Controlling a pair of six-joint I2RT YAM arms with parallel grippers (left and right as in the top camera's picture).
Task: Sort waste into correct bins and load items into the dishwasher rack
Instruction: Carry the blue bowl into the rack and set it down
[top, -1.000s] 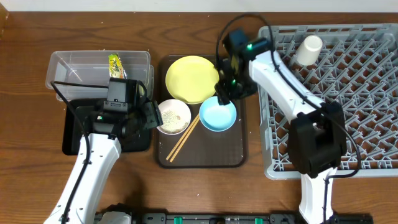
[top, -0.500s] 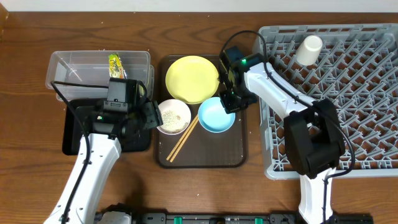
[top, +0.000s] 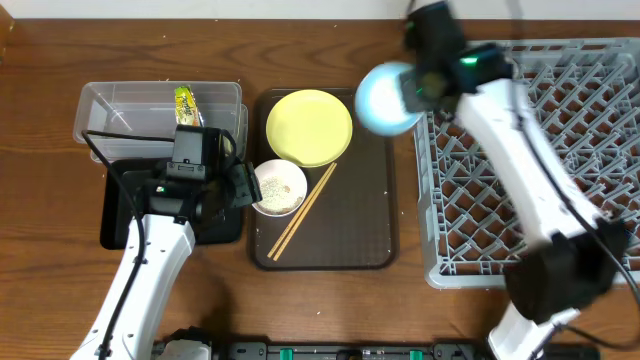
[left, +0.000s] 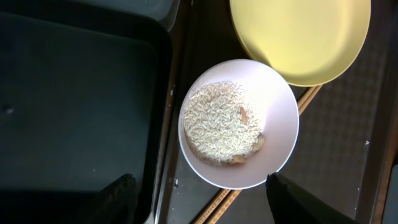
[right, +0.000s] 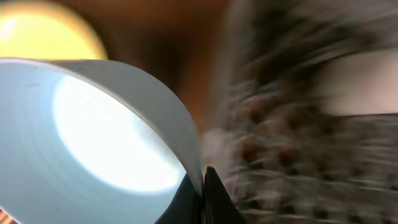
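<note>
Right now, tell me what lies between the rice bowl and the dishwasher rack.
Overhead view: the chopsticks lie right beside the bowl, then bare brown serving tray and a strip of table before the rack.

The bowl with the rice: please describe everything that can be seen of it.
The whitish-pink bowl is round, smooth and glossy, like ceramic or plastic. It stands upright on the dark brown tray, beside the black tray. White rice with a few tan bits covers its bottom. The yellow plate meets its upper right rim in the left wrist view; the chopsticks pass by its right side. Nothing grips it.
</note>
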